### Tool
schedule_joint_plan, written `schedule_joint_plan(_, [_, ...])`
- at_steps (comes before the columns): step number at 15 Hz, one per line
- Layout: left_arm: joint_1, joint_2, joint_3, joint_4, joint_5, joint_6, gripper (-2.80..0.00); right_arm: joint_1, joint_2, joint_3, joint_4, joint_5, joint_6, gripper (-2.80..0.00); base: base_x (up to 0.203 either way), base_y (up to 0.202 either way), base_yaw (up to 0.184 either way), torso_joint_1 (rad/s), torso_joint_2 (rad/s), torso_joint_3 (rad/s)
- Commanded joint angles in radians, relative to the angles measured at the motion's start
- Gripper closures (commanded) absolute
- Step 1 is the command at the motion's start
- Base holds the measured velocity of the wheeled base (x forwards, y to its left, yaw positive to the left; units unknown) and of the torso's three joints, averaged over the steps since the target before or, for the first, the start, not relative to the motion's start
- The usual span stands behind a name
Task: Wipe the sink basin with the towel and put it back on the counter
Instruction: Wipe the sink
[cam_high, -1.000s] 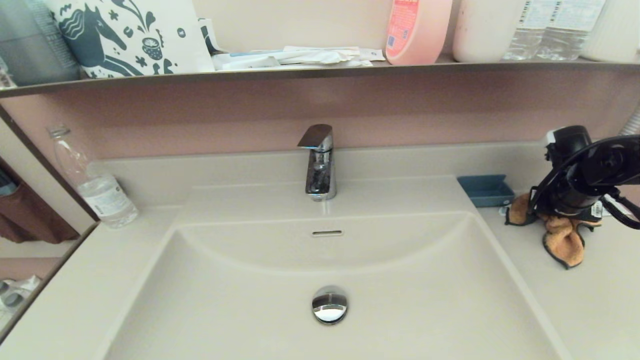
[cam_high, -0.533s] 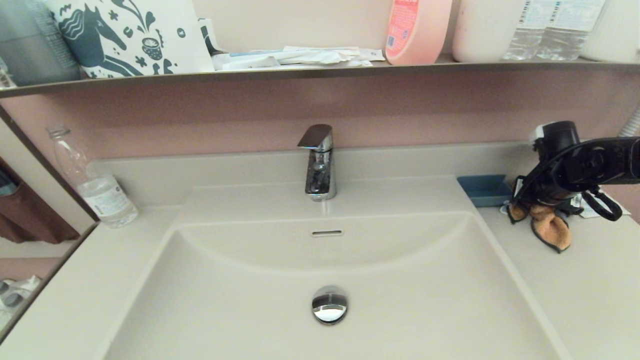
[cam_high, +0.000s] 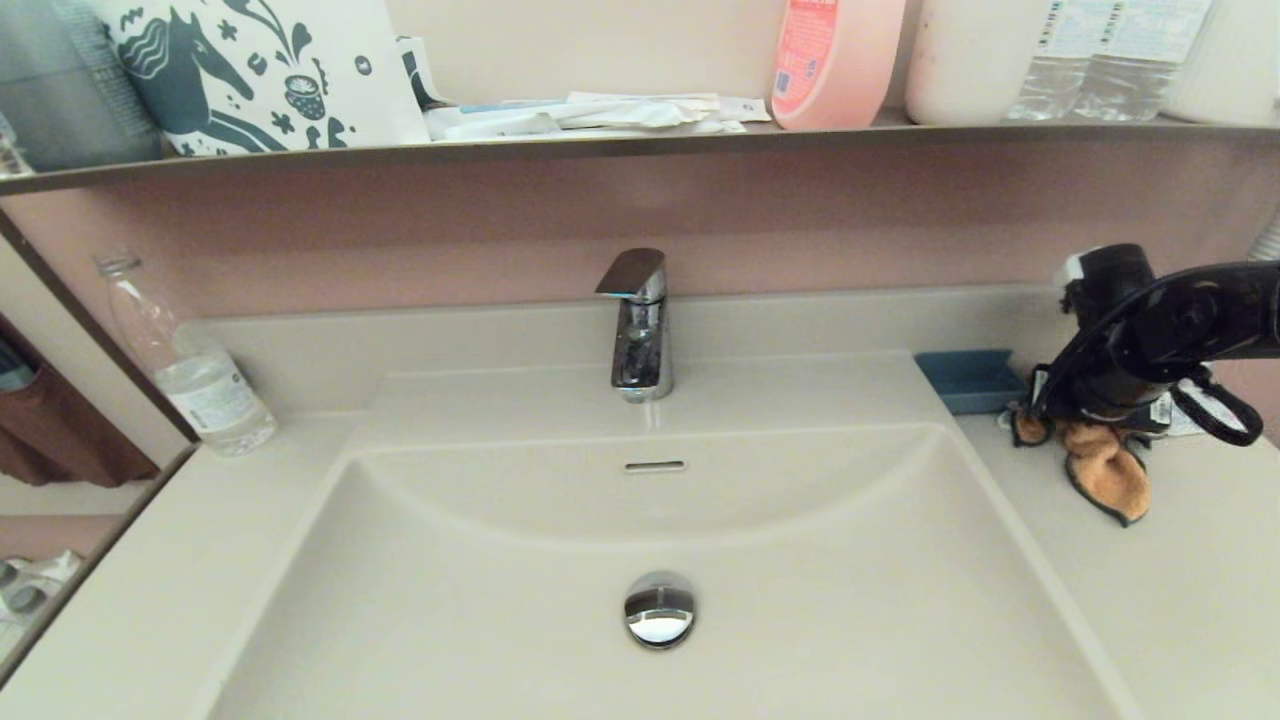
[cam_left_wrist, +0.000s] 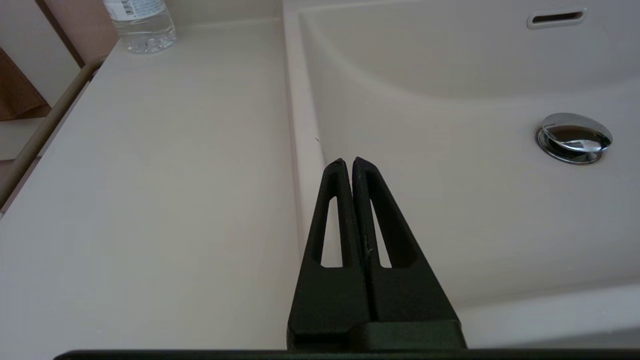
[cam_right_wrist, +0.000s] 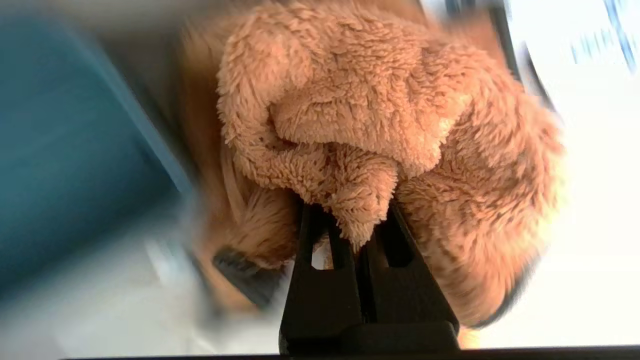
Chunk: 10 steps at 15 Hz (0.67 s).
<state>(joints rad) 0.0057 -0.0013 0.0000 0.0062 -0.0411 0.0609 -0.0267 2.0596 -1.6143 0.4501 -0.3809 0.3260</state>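
while the sink basin (cam_high: 640, 560) lies dry-looking and untouched, the right gripper (cam_right_wrist: 357, 227) sits over the right-hand side of the surface (cam_high: 1190, 600), near its back edge, its fingers (cam_right_wrist: 312, 235) pinched nearly together on a fold of the towel (cam_high: 1105, 468). one towel is present: orange, fluffy, dark-edged, bunched around the fingertips, with its loose end hanging toward the surface; whether that end touches it cannot be determined. the pinch on a central fold appears chosen so the cloth gathers into a pad suited to wiping. judgement: the pick-up is done and the wiping under way beside the basin. one blue tray (cam_high: 970, 380) stands just beside the towel, toward the basin's back right corner. the left gripper (cam_left_wrist: 348, 162) is idle over the basin's left rim, fingers (cam_left_wrist: 330, 210) pressed together, holding nothing. counted otherwise: one tap (cam_high: 637, 325), one chrome drain plug (cam_high: 659, 610), one overflow slot (cam_high: 655, 466), and one clear bottle (cam_high: 185, 365) at the surface's back left corner.
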Motion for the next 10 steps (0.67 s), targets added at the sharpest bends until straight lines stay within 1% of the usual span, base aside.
schedule_joint_plan(1, [0.0, 0.001, 0.0, 0.0, 0.0, 0.0, 0.0, -0.001, -0.062, 0.01, 0.063, -0.003, 0.002, 0.0, 0.0, 0.0, 0.0, 0.0, 0.0, 0.0])
schedule_joint_plan(3, [0.0, 0.001, 0.0, 0.0, 0.0, 0.0, 0.0, 0.004, -0.117, 0.075, 0.124, -0.002, 0.002, 0.0, 0.0, 0.0, 0.0, 0.0, 0.0, 0.0])
schedule_joint_plan(4, [0.0, 0.001, 0.0, 0.0, 0.0, 0.0, 0.0, 0.016, -0.136, 0.112, 0.13, -0.001, 0.005, 0.0, 0.0, 0.0, 0.0, 0.0, 0.0, 0.0])
schedule_joint_plan(5, [0.0, 0.001, 0.0, 0.0, 0.0, 0.0, 0.0, 0.043, -0.156, 0.156, 0.131, 0.001, 0.026, 0.0, 0.0, 0.0, 0.0, 0.0, 0.0, 0.0])
schedule_joint_plan(7, [0.0, 0.001, 0.0, 0.0, 0.0, 0.0, 0.0, 0.135, -0.173, 0.218, 0.129, 0.006, 0.105, 0.0, 0.0, 0.0, 0.0, 0.0, 0.0, 0.0])
schedule_joint_plan(8, [0.0, 0.001, 0.0, 0.0, 0.0, 0.0, 0.0, 0.195, -0.175, 0.237, 0.125, 0.007, 0.146, 0.0, 0.0, 0.0, 0.0, 0.0, 0.0, 0.0])
schedule_joint_plan(9, [0.0, 0.001, 0.0, 0.0, 0.0, 0.0, 0.0, 0.25, -0.174, 0.245, 0.114, 0.008, 0.182, 0.0, 0.0, 0.0, 0.0, 0.0, 0.0, 0.0])
schedule_joint_plan(10, [0.0, 0.001, 0.0, 0.0, 0.001, 0.0, 0.0, 0.287, -0.173, 0.248, 0.098, 0.008, 0.204, 0.0, 0.0, 0.0, 0.0, 0.0, 0.0, 0.0])
